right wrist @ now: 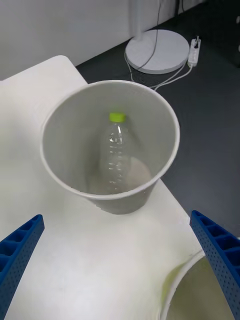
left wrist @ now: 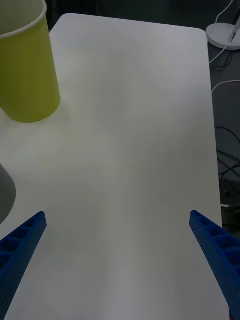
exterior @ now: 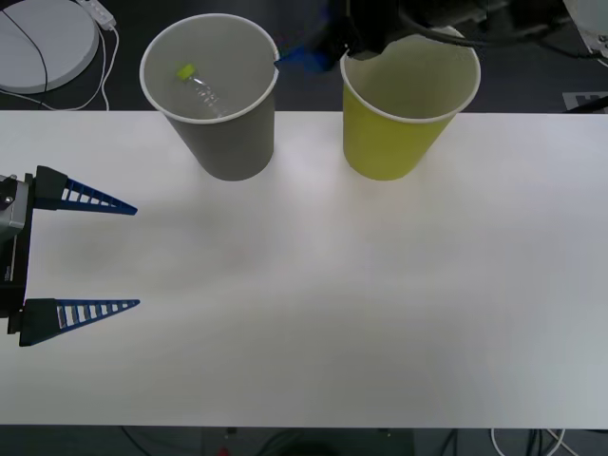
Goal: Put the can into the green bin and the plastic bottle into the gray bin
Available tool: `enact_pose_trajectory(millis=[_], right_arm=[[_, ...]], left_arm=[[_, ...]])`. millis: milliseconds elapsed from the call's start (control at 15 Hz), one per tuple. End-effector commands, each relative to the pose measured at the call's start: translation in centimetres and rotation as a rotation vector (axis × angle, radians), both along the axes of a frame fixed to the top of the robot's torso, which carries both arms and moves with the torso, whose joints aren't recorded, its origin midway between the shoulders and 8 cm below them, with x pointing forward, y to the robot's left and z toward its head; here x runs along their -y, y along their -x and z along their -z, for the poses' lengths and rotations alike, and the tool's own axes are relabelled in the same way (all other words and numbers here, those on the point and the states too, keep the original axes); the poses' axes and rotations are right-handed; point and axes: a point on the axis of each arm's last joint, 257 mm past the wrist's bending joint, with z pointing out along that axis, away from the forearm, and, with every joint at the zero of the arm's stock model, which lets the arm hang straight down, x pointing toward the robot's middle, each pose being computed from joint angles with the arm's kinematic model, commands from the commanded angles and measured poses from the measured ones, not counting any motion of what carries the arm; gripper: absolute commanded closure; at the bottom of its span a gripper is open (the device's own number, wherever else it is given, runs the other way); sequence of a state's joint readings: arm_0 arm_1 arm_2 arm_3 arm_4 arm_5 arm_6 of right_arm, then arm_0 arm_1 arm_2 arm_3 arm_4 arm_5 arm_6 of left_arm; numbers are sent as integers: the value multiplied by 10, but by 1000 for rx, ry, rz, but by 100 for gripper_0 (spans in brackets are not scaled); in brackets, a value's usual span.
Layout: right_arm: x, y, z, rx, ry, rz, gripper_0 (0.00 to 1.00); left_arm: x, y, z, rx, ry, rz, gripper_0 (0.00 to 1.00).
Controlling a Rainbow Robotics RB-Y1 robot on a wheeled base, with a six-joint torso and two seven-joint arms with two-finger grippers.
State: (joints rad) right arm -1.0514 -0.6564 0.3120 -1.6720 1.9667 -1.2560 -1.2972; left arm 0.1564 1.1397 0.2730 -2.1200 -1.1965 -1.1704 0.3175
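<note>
I see my right gripper (right wrist: 120, 280) wide apart, just right of the gray bin (right wrist: 65, 185) holding the plastic bottle (right wrist: 116, 155). My left gripper (exterior: 100, 255) waits, apart too.

The clear ribbed plastic bottle (right wrist: 116, 159) lies in the matt paper-like gray bin (right wrist: 70, 125) on a smooth white table (exterior: 332, 313).

The front view looks down on the table (exterior: 332, 313). The right wrist view hangs close over the gray bin (right wrist: 60, 165); the left wrist view looks low across the table, sharing the green bin (left wrist: 27, 75).
</note>
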Motion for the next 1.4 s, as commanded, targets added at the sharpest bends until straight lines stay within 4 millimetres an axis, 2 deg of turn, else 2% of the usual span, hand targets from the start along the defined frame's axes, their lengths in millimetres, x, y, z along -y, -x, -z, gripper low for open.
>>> enact_pose_trajectory(millis=[67, 267, 533, 1000, 1400], right_arm=[[7, 21, 15, -3, -55, -36, 0], [13, 50, 32, -1, -94, -85, 0], [23, 77, 52, 24, -107, -167, 0], [39, 119, 92, 90, -66, -251, 0], [51, 144, 122, 138, -41, -331, 0]], left_arm=[[0, 0, 0, 0, 0, 0, 0], [0, 0, 0, 0, 0, 0, 0], [0, 0, 0, 0, 0, 0, 0], [0, 0, 0, 0, 0, 0, 0], [0, 0, 0, 0, 0, 0, 0]])
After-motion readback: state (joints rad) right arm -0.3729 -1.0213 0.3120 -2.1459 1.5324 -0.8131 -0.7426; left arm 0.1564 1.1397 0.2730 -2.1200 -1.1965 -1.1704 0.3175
